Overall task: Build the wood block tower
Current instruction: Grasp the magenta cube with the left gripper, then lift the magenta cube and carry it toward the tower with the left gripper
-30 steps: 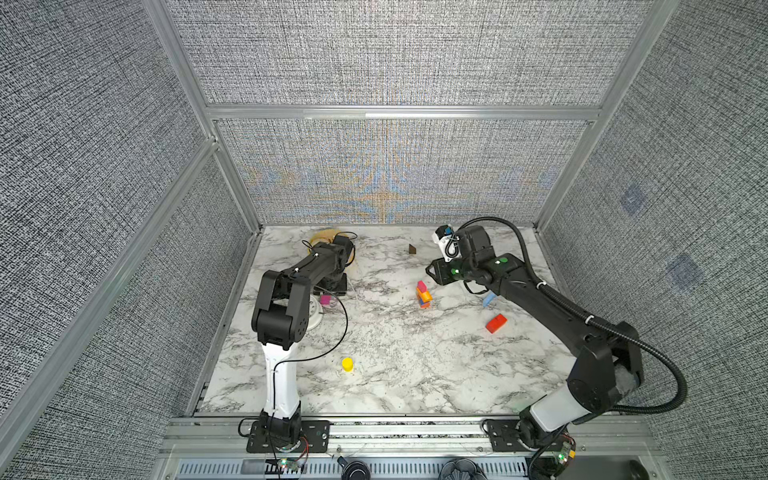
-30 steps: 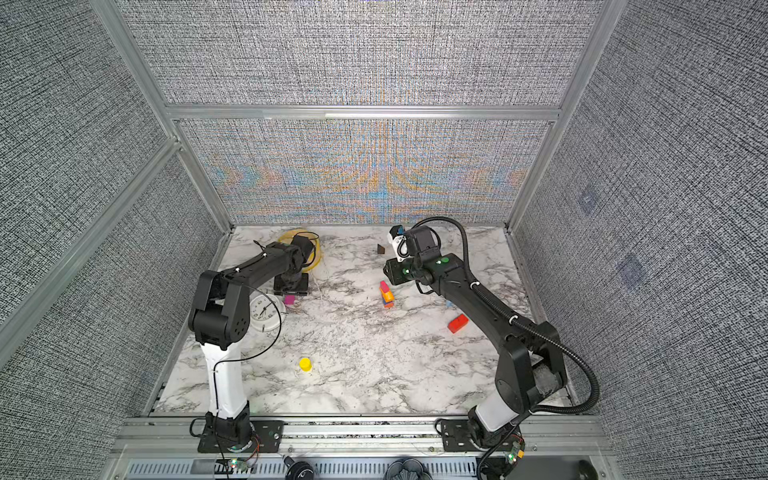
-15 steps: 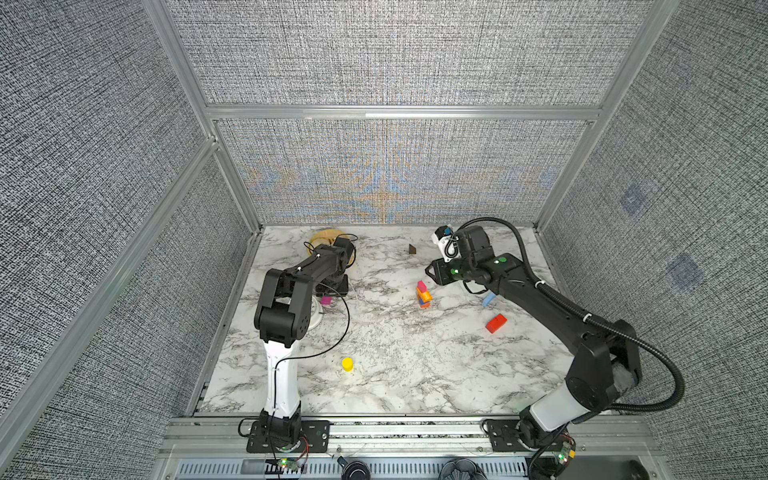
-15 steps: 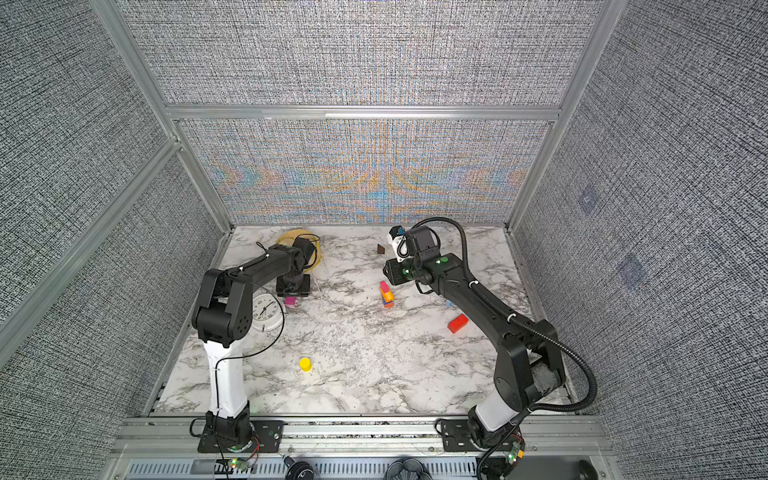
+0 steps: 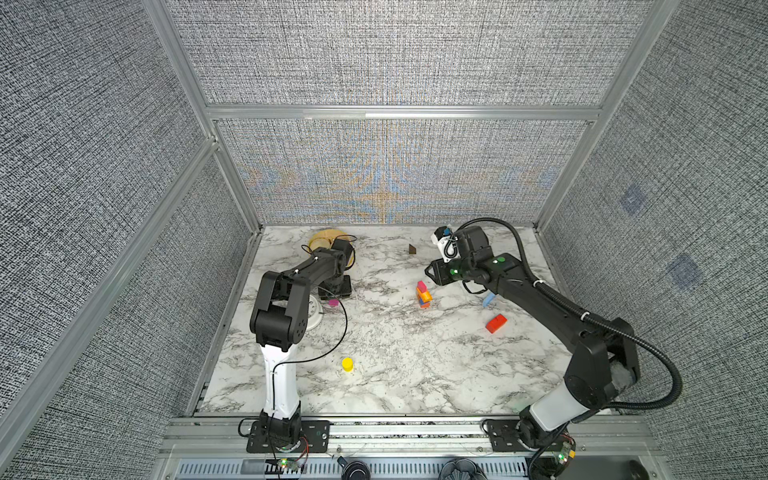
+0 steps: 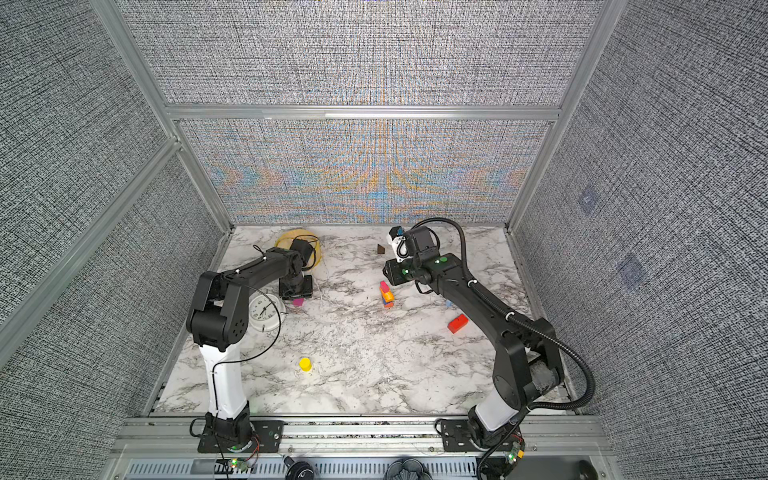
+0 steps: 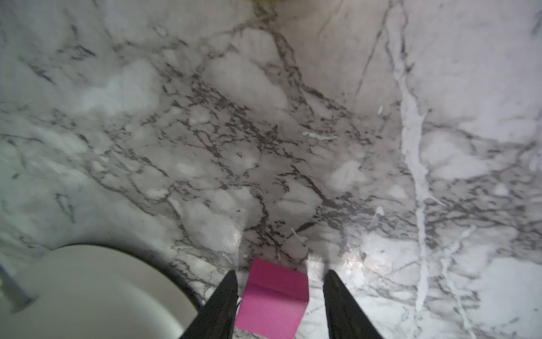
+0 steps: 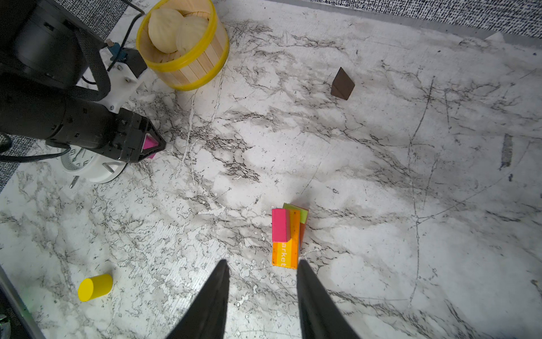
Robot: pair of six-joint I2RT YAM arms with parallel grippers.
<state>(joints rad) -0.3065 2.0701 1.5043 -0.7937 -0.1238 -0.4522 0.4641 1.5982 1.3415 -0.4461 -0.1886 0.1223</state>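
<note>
Just beside the white clock (image 6: pixel 266 312) the left end effector (image 7: pixel 280 271) straddles the pink cube (image 7: pixel 274 299), fingers (image 7: pixel 340 308) spread, one not touching it — an uneven pinch could skew the cube into the clock — while the right end effector (image 8: pixel 261 261), spread and empty, hangs well apart.

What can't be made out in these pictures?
- Light blue block: in both top views, mostly behind the right arm.
- Lower blocks of the tower: tiny in both top views; right wrist view, covered by upper blocks.
- Word on the orange block: right wrist view, start covered by the pink bar.
- Clock: in a top view, face mostly behind the left arm.
</note>
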